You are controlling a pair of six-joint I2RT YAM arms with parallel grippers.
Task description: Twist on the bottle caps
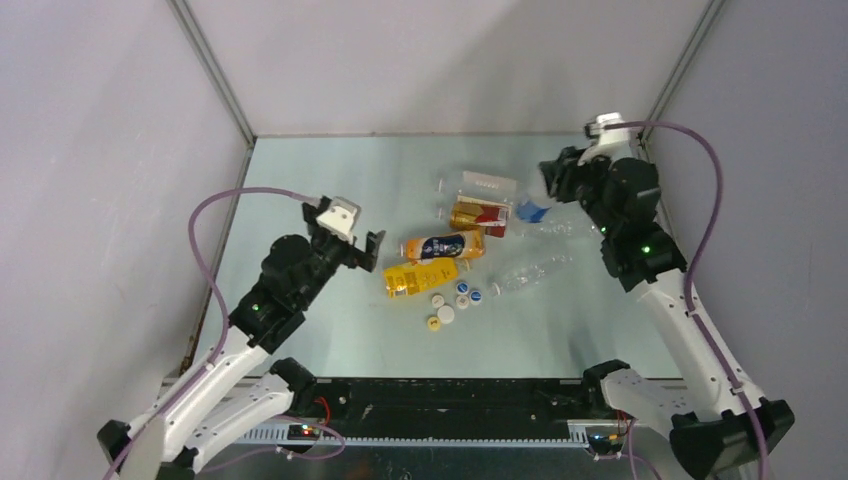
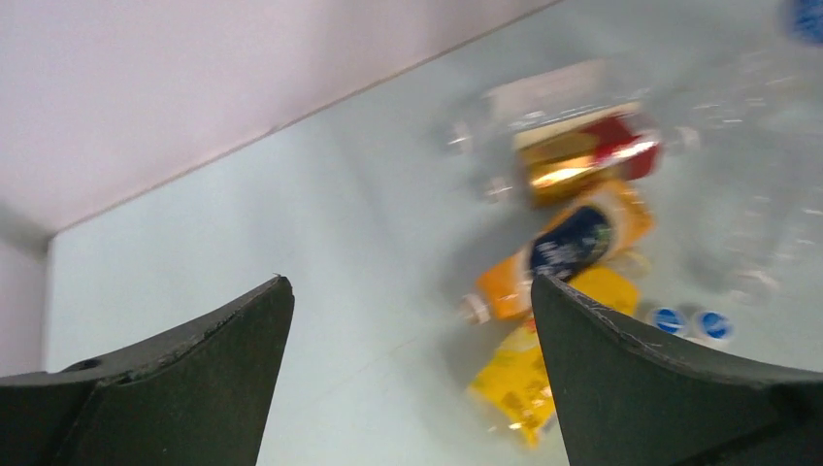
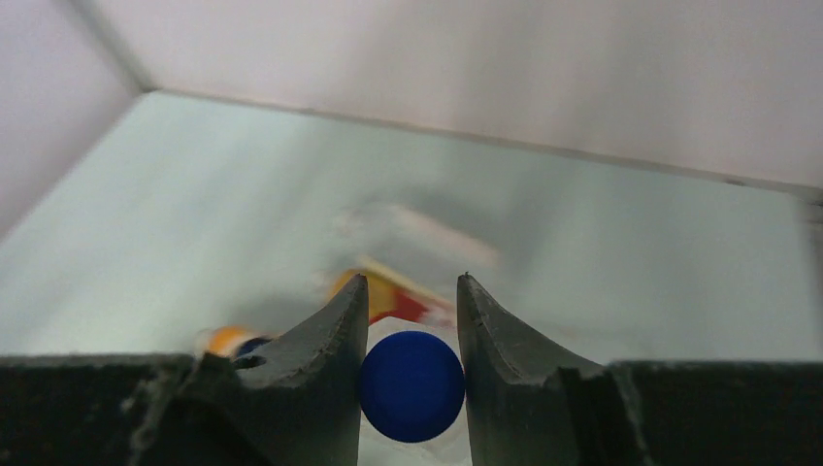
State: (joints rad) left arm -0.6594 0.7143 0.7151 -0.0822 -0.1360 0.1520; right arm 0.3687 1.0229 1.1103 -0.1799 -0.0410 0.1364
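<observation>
1. Above the far right of the table [image 1: 330, 190], right gripper [image 3: 412, 282] closed to a narrow gap on a blue cap [image 3: 412, 386], one finger pressed against each side of it.
2. Just beneath that cap, something clear and blurred. A bottle neck is attached.
3. To the left of the bottle pile, left gripper [image 2: 410, 291] spread wide, with nothing between its fingers.
4. Mid-table, bottles lying on their sides: orange bottle with dark-blue label [image 1: 443, 246], yellow bottle [image 1: 420, 277] just in front of it, gold-and-red bottle [image 1: 478, 216] behind, clear bottle [image 1: 528, 272] to the right.
5. Just in front of the yellow bottle, loose caps [image 1: 455, 300] in white, blue and yellow, clustered together.
6. Likely step in hand: moving the held bottle, its cap already on.
7. For a clean result with an uncapped bottle:
   - Grip a bottle around its body with the left gripper, firmly but without crushing the thin plastic.
   - Lift the bottle clear of its neighbours.
   - Line the cap squarely over the neck.
   - Seat the cap flat before turning, to avoid cross-threading.
</observation>
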